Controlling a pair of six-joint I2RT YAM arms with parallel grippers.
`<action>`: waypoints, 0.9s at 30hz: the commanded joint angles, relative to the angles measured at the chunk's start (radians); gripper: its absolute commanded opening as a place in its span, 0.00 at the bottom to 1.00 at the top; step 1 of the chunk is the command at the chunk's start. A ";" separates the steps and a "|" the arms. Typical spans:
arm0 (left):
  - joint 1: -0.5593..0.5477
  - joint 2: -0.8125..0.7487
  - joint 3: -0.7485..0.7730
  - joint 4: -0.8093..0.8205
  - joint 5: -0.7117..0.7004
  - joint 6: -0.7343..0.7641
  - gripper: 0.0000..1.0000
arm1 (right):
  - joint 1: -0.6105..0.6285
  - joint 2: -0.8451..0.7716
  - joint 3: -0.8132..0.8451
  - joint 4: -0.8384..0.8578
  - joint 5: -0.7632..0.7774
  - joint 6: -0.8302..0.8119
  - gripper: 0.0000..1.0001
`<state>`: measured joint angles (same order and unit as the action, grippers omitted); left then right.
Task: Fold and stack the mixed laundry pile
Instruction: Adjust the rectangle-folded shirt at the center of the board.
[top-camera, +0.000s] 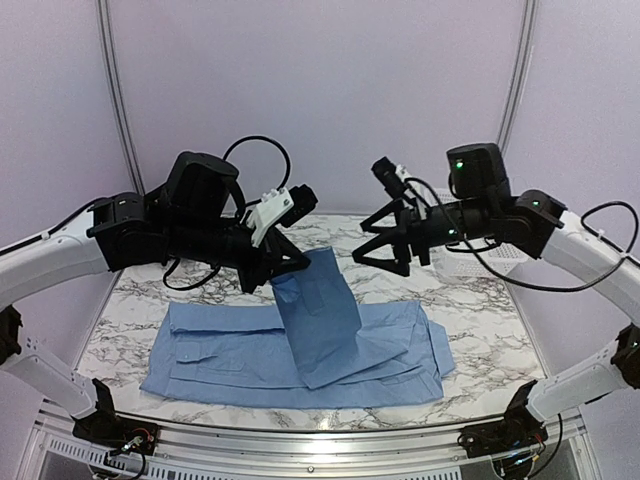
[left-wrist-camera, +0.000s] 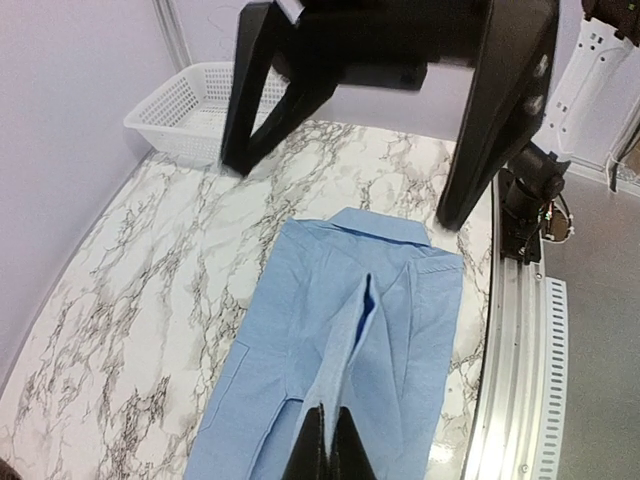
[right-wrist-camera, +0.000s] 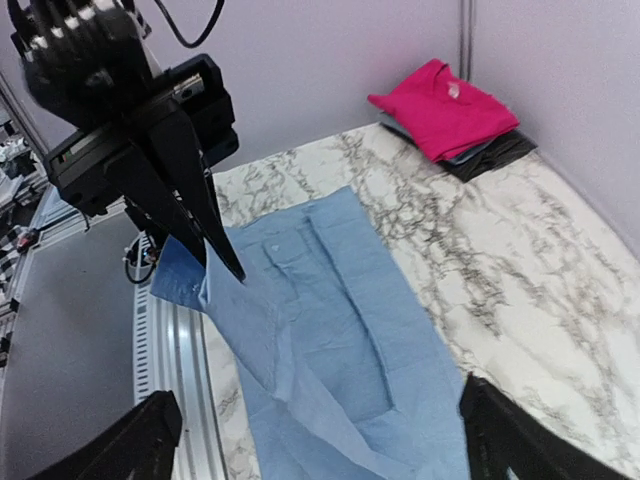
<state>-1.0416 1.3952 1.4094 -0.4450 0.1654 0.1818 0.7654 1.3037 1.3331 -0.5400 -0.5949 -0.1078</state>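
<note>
- shirt (top-camera: 230, 350): plain light blue
- tabletop (top-camera: 500, 330): white marble, grey-black veining
- T-shirt (right-wrist-camera: 445, 110): bright pink-red
- bottom garment (right-wrist-camera: 497, 155): near black
- basket (left-wrist-camera: 175, 135): white, slatted lattice
- walls (top-camera: 320, 100): pale lilac

basket (top-camera: 485, 268) partly hidden, shirt (left-wrist-camera: 300, 330) cropped below

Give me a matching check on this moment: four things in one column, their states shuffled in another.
Things:
1. light blue shirt
2. pink T-shirt
3. left claw
4. right claw

States:
A. open, holding nothing
B. folded, on top of other folded clothes near the wall
C. spread on the table, one part lifted
D. shut on blue cloth

Pairs: 1-C, 2-B, 3-D, 4-A
</note>
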 joint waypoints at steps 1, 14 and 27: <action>-0.005 -0.033 0.034 -0.025 -0.068 -0.034 0.00 | -0.072 -0.119 -0.021 0.035 0.077 0.078 0.98; -0.275 0.054 0.170 -0.152 -0.044 0.019 0.00 | -0.369 -0.065 0.026 0.075 0.086 0.225 0.95; -0.482 0.096 0.138 -0.184 -0.128 0.103 0.00 | -0.335 0.087 -0.182 0.098 -0.130 0.137 0.71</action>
<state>-1.5150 1.4506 1.5513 -0.5995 0.0772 0.2592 0.4061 1.3682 1.2068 -0.4713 -0.6514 0.0460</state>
